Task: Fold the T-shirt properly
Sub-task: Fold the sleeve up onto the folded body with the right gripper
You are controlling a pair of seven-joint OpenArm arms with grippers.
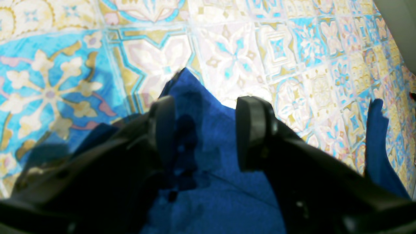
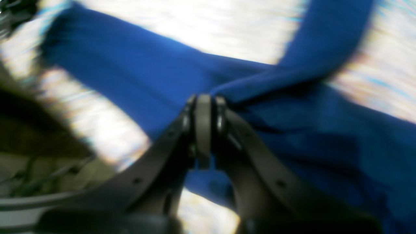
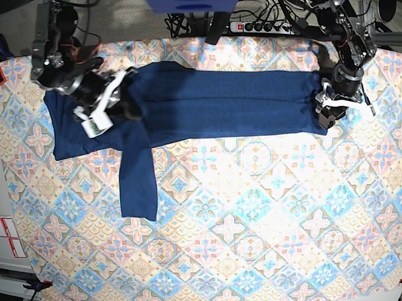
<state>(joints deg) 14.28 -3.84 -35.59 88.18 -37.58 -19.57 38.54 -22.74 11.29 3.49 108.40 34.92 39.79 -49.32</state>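
Fabric runs lengthwise across the far half of the patterned tablecloth (image 3: 256, 208): the T-shirt (image 3: 219, 107) lies as a long navy band, its long axis spanning from one arm to the other, with one sleeve (image 3: 137, 179) trailing down toward me from the end near my right arm. My right gripper (image 2: 203, 107) is clenched on a bunched ridge of the cloth at that sleeve end. My left gripper (image 1: 204, 130) is released, jaws standing wide over the opposite end of the band, with fabric under and between them but nothing pinched. I judge the coming move turns on that loose sleeve, which the right arm is nearer. Cables sit beyond the table's edge.
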